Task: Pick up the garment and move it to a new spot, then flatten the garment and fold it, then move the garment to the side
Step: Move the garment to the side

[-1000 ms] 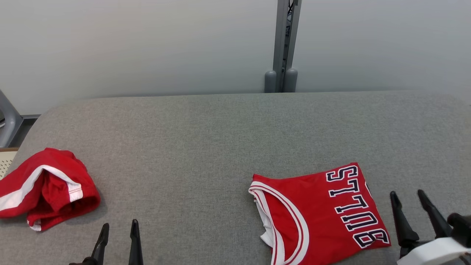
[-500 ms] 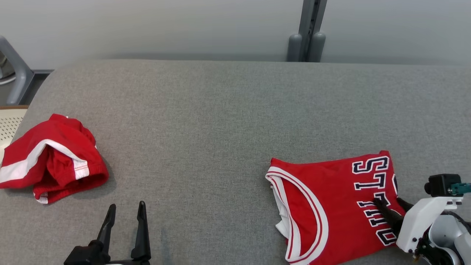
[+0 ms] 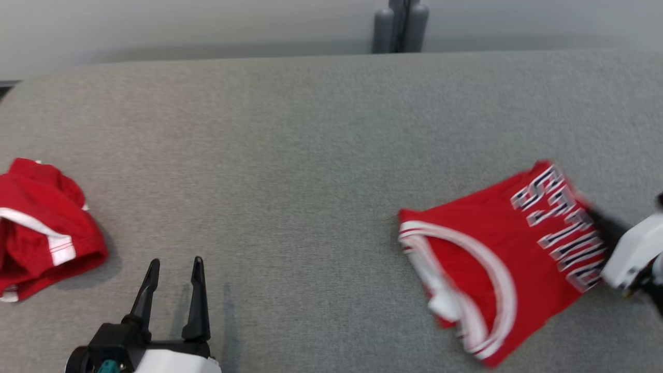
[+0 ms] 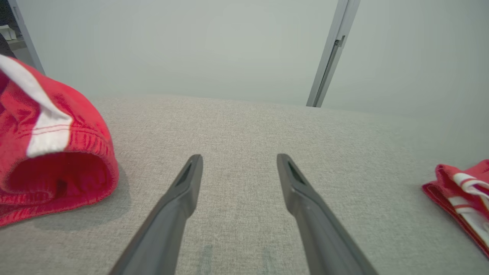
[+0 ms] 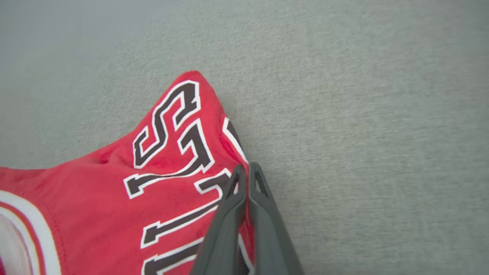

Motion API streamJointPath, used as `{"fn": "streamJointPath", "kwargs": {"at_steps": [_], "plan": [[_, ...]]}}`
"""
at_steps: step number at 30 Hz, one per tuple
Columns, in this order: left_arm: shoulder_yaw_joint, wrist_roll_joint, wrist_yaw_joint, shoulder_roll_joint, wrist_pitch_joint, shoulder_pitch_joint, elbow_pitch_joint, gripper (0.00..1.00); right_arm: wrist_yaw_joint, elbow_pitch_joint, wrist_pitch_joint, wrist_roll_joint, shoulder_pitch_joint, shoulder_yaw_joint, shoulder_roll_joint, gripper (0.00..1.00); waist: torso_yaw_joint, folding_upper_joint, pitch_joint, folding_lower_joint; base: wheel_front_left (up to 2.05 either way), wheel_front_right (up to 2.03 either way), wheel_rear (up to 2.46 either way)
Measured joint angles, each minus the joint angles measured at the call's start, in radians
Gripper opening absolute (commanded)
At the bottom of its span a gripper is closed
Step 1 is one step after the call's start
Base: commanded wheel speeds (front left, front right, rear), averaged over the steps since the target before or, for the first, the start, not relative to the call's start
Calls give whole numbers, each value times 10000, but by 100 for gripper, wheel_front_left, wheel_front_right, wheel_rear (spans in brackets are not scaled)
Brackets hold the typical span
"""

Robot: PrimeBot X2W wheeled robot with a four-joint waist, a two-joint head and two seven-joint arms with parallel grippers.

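Your right gripper (image 5: 244, 170) is clamped tight, its two dark fingers pinched together on the side edge of the folded red jersey with white trim and dark block lettering (image 5: 164, 179), just beside the letters. A grip on that edge looks meant to let you pull the whole fold sideways without opening it. The cloth peaks a little toward the fingers. The jersey lies on the right part of the grey fabric-covered table (image 3: 311, 155), neckline turned toward the middle. The head view is blurred there.

The right arm reaches in low from the right edge, its pale wrist housing (image 3: 629, 254) just beyond the lettering.

Your left gripper (image 3: 176, 260) stands spread wide with nothing between its fingers. It is low over bare table, near the crumpled red shorts with a white stripe (image 3: 41, 233) and well apart from the jersey.
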Motion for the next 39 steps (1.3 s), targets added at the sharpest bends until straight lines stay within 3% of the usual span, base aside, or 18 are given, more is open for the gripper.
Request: {"fn": "streamJointPath", "kwargs": {"at_steps": [6,10,12,14,19,23,24,25,26,30,34,37,39], "plan": [[132,604,-374,2,0,-581,-105,100,-4,1505,-1766,-1137,-2045,-1091,-993,0,-541,0,867,0,0,0,0],[90,918,-602,-2,0,-890,-96,100,-2,3202,-3122,-2309,-3367,-1896,-1237,0,-832,0,1503,0,0,0,0],[42,1014,-675,0,0,-926,-59,100,-15,3603,-3212,-2545,-3765,-1739,-951,0,-952,0,1746,0,0,0,0],[-48,1074,-694,-2,0,-991,-65,100,0,4265,-3568,-3588,-4251,-1616,-901,0,-1045,0,1961,0,0,0,0],[-280,978,-619,-19,0,-1256,-123,100,0,6086,-4337,-5430,-5239,-2169,-1060,0,-1110,0,2335,0,0,0,0],[-284,861,-523,-2,0,-1212,-69,100,0,6822,-4533,-6376,-5663,-2761,-909,0,-1137,0,2210,0,0,0,0],[-290,846,-497,-2,0,-1198,-46,100,0,6916,-4533,-6556,-5738,-2936,-886,12,-1157,0,2169,0,0,0,0],[-299,836,-497,-2,0,-1191,-8,100,-2,7007,-4477,-6773,-5762,-3080,-874,47,-1174,0,2132,0,0,0,0],[-316,828,-499,-2,0,-1178,29,100,-2,7066,-4376,-6972,-5765,-3218,-855,100,-1188,0,2092,-1,0,0,0],[-368,807,-500,-2,0,-1182,86,100,-2,7129,-4226,-7894,-5736,-3789,-807,100,-1215,0,1922,0,0,0,0],[-360,621,-453,-6,0,-1215,67,100,-2,6776,-4869,-8675,-5567,-4489,-629,100,-1180,0,1664,0,0,0,0],[-301,435,-347,-2,0,-1099,36,100,-2,5436,-5058,-9022,-5183,-4961,17,100,-1113,0,1323,0,0,0,0],[-284,295,-242,-4,-2,-924,12,100,-2,3519,-5074,-9102,-4497,-5166,598,100,-1042,0,1026,0,0,0,0]]}}
